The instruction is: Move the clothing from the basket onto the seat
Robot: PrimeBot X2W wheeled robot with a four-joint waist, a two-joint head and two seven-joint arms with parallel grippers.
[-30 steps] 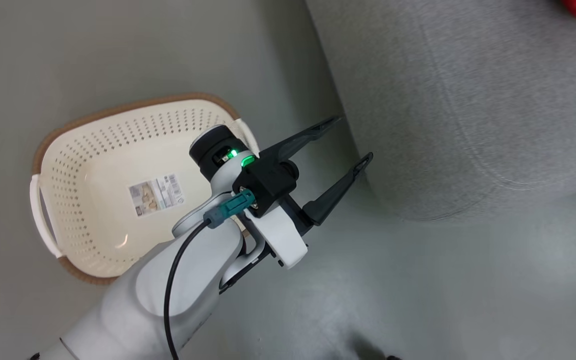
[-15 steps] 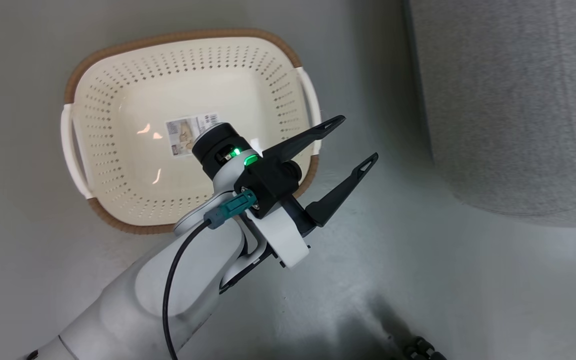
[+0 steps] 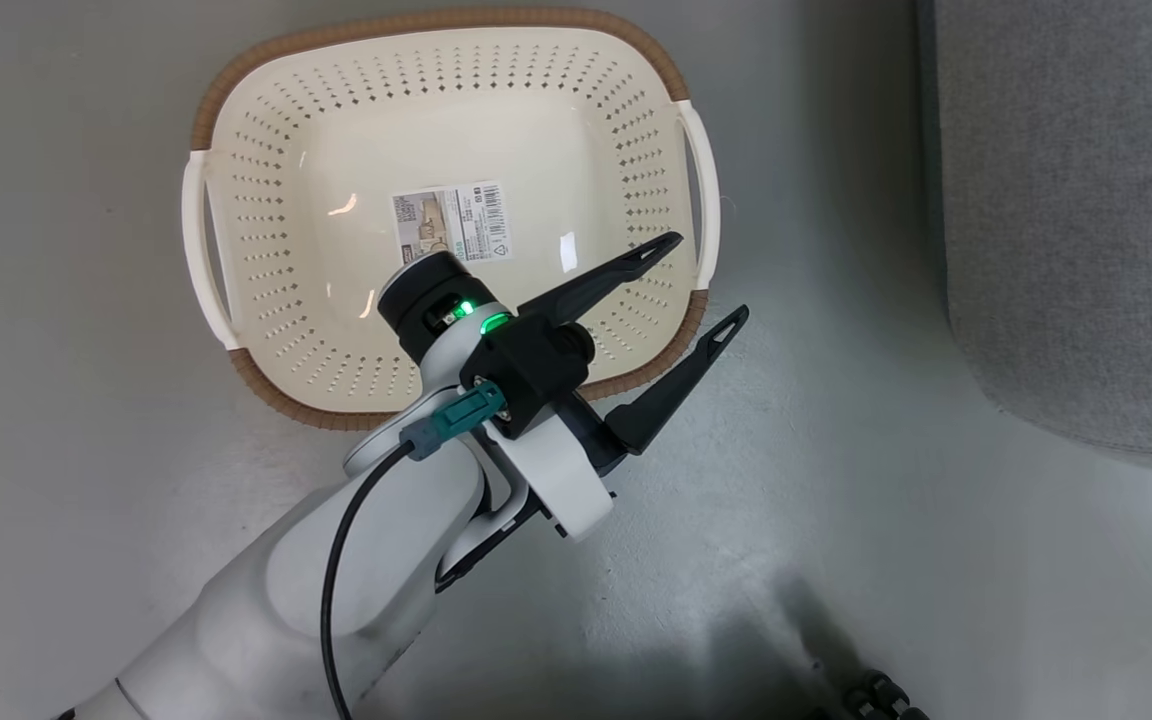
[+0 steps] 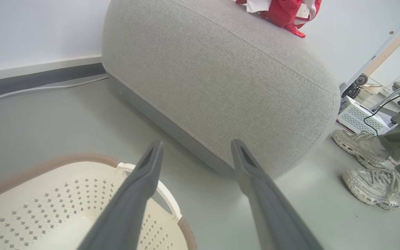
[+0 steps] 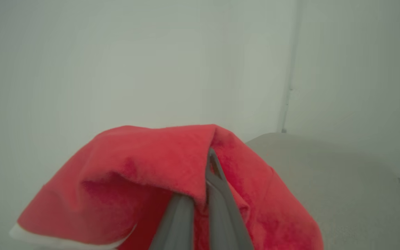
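The cream perforated basket (image 3: 436, 22) stands on the floor with nothing in it, and the barcode sticker (image 3: 451, 222) on its bottom is bare. My left gripper (image 3: 708, 278) is open and holds nothing, hovering over the basket's near right corner. The left wrist view has that gripper (image 4: 196, 146) pointing at the grey sofa (image 4: 221, 76), with the basket (image 4: 47, 165) at lower left. Red clothing (image 4: 283, 10) lies on top of the sofa. My right gripper (image 5: 209, 156) is shut on a red garment (image 5: 144, 156) with a white edge, held up above the sofa (image 5: 325, 173).
The sofa's rounded side (image 3: 1076, 200) rises right of the basket across a strip of grey floor. A person's pale shoes (image 4: 370, 173) stand by the sofa's far corner, near a white vented box (image 4: 358, 118). A cable (image 4: 40, 88) runs along the wall.
The head camera has turned toward the basket, so basket and sofa slide rightward in its view. The left gripper stays open at the same place in view.
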